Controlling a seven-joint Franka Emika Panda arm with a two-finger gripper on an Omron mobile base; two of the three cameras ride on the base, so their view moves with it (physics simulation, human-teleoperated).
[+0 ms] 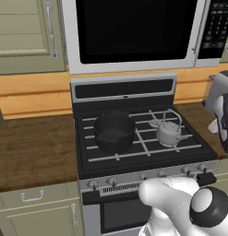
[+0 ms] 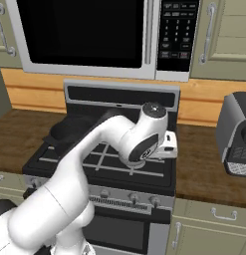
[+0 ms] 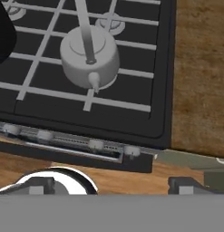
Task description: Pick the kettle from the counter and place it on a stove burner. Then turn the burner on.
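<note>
- Hand view: the kettle (image 3: 89, 61) is seen seated on the grate of the stove (image 3: 149, 122), over a right-hand burner, spout toward the front edge. The placing part is judged done.
- The gripper (image 3: 111, 186) is held above the stove's front edge with nothing between the fingertips (image 3: 36, 186); jaws are spread wide.
- Left base view: the kettle (image 1: 169, 131) sits on the right side of the cooktop, the black pot (image 1: 114, 132) on the left, well apart. The knobs (image 1: 147, 176) are lined up along the front panel below the grate.
- Remaining step is judged to be the knob turn.
- Risk 1: the wrong knob gets picked. Several near-identical knobs (image 3: 96, 145) are spaced closely and no markings can be read, so the pot's burner or an unoccupied one could be lit instead.
- Risk 2: with jaws this wide, a neighbouring knob could be caught, or the closing fingers could slip off the small knob face, leaving it only part-turned.
- Risk 3: the knobs sit low on a front-facing panel; a steep approach could drive the fingertips into the stove edge or panel lip.
- Risk 4: right base view: the arm (image 2: 89, 159) is in front of the cooktop, well above the grate. A wide swing while reorienting could clip the kettle's wire handle and knock it off the burner.
- The counter (image 3: 199, 68) right of the stove is wood, with an appliance on it.
</note>
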